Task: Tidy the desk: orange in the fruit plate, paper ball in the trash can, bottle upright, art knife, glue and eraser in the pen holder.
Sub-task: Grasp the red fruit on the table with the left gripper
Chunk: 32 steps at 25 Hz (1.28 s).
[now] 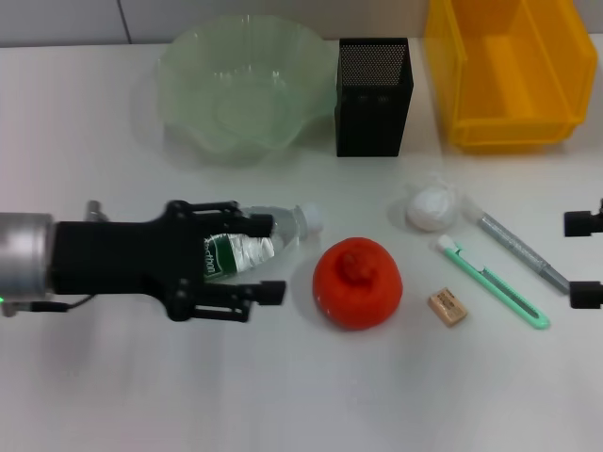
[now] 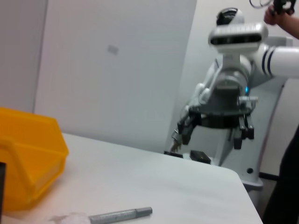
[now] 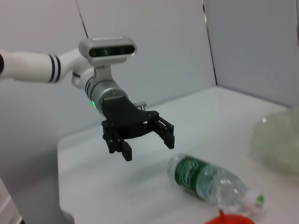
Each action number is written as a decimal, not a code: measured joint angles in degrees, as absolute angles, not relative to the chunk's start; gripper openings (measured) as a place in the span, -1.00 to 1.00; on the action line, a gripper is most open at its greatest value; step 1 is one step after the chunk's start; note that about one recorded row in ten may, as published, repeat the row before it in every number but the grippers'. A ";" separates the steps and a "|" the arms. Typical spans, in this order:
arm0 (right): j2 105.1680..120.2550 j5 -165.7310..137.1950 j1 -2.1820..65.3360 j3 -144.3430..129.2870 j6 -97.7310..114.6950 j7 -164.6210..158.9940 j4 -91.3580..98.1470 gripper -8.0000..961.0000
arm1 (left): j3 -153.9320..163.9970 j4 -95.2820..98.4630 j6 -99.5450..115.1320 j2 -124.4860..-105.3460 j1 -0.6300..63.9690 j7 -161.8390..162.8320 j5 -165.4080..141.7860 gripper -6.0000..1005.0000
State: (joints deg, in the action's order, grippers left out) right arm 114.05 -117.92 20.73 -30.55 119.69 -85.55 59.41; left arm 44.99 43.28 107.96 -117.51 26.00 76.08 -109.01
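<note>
The bottle [image 1: 247, 250] lies on its side left of centre, white cap toward the orange [image 1: 358, 282]. My left gripper [image 1: 268, 258] hovers open over it, one finger on each side; the right wrist view shows that left gripper [image 3: 147, 145] raised beside the bottle [image 3: 205, 179], not touching. Right of the orange are the paper ball [image 1: 431, 207], the glue [image 1: 518, 250], the mint art knife [image 1: 490, 281] and the eraser [image 1: 447, 307]. At the back stand the fruit plate [image 1: 245, 89], the pen holder [image 1: 373, 83] and the trash can [image 1: 509, 71]. My right gripper [image 1: 580, 259] is open at the right edge.
The left wrist view looks across the table past the trash can [image 2: 28, 158], glue [image 2: 121, 215] and paper ball [image 2: 70, 218] to the right gripper [image 2: 211, 136] beyond the table's far corner. A person's arm shows at that view's edge.
</note>
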 joint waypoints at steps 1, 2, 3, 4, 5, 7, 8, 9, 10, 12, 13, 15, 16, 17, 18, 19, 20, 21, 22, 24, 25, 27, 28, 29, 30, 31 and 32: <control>114.03 -118.60 20.72 -30.54 120.19 -86.79 61.39 0.74 | 47.71 40.77 104.10 -118.61 27.49 73.81 -109.64 0.52; 114.01 -119.54 20.78 -30.54 120.80 -87.99 63.29 0.74 | 47.71 40.77 104.10 -118.61 27.49 73.81 -109.64 0.52; 114.00 -120.32 20.90 -30.63 121.26 -89.05 64.66 0.74 | 50.13 38.06 101.63 -118.72 28.78 72.81 -109.03 0.52; 114.00 -120.94 21.05 -30.77 121.59 -89.90 65.73 0.74 | 50.13 38.06 101.63 -118.72 28.78 72.81 -109.03 0.52; 113.99 -121.92 21.26 -30.98 122.13 -91.22 67.38 0.74 | 50.13 38.06 101.63 -118.72 28.78 72.81 -109.03 0.52; 113.98 -123.06 21.46 -31.20 122.83 -92.91 70.01 0.74 | 51.91 34.98 98.75 -118.92 29.95 71.46 -108.52 0.51; 113.98 -123.36 21.48 -31.23 123.17 -93.61 71.35 0.74 | 53.15 32.22 95.33 -119.12 30.97 70.56 -107.73 0.51; 113.99 -123.56 21.46 -31.20 123.50 -94.37 72.70 0.74 | 53.90 29.96 93.12 -119.15 31.67 69.47 -106.06 0.51; 114.03 -123.62 21.40 -31.15 123.75 -94.87 73.77 0.74 | 53.90 29.96 93.12 -119.15 31.67 69.47 -106.06 0.51; 114.18 -123.75 21.18 -31.04 124.03 -95.78 75.86 0.74 | 53.90 29.96 93.12 -119.15 31.67 69.47 -106.06 0.51; 114.24 -123.83 21.10 -31.02 124.07 -96.16 76.63 0.74 | 54.68 26.20 89.08 -119.15 32.66 66.69 -102.15 0.51; 114.34 -124.12 21.03 -31.00 124.12 -96.79 77.62 0.74 | 57.04 23.30 85.14 -119.16 34.15 65.49 -99.56 0.50; 114.35 -124.26 21.00 -31.05 124.12 -97.01 77.83 0.74 | 57.04 23.30 85.14 -119.16 34.15 65.49 -99.56 0.50; 114.35 -124.47 20.97 -31.12 124.13 -97.22 78.06 0.74 | 57.04 23.30 85.14 -119.16 34.15 65.49 -99.56 0.50; 114.35 -124.74 20.95 -31.17 124.13 -97.31 78.17 0.74 | 60.64 21.17 81.43 -119.18 35.58 64.76 -97.38 0.50; 114.35 -125.17 20.94 -31.22 124.13 -97.47 78.31 0.74 | 60.64 21.17 81.43 -119.18 35.58 64.76 -97.38 0.50; 114.35 -125.74 20.96 -31.21 124.11 -97.71 78.40 0.74 | 62.72 20.45 79.84 -119.18 36.14 64.41 -95.71 0.50; 114.35 -126.37 21.03 -31.19 124.09 -98.00 78.51 0.74 | 65.55 19.65 78.01 -119.18 36.67 63.83 -93.07 0.50; 114.35 -127.15 21.14 -31.16 124.06 -98.34 78.60 0.74 | 65.55 19.65 78.01 -119.18 36.67 63.83 -93.07 0.50; 114.30 -128.55 21.41 -31.01 123.98 -99.17 78.84 0.74 | 72.18 19.13 74.84 -119.18 36.95 62.28 -86.35 0.49; 114.26 -128.99 21.51 -30.96 123.95 -99.55 79.01 0.74 | 73.71 19.13 74.09 -119.18 36.95 62.02 -84.93 0.49; 114.18 -129.46 21.62 -30.92 123.78 -100.23 79.53 0.74 | 79.97 19.54 71.31 -119.18 36.97 61.79 -80.63 0.49; 114.18 -129.62 21.67 -30.90 123.75 -100.51 79.87 0.74 | 81.59 19.72 70.25 -119.18 36.98 61.84 -79.75 0.49; 114.18 -129.67 21.69 -30.93 123.66 -100.86 80.09 0.74 | 83.48 19.94 69.11 -119.18 37.00 61.96 -78.91 0.49; 114.17 -129.80 21.81 -31.08 123.58 -101.62 80.46 0.74 | 83.48 19.94 69.11 -119.18 37.00 61.96 -78.91 0.49; 114.17 -129.80 21.81 -31.08 123.58 -101.62 80.46 0.74 | 83.48 19.94 69.11 -119.18 37.00 61.96 -78.91 0.49; 114.17 -129.91 21.89 -31.14 123.56 -102.11 80.65 0.74 | 85.70 20.00 67.67 -119.18 37.04 62.04 -77.70 0.49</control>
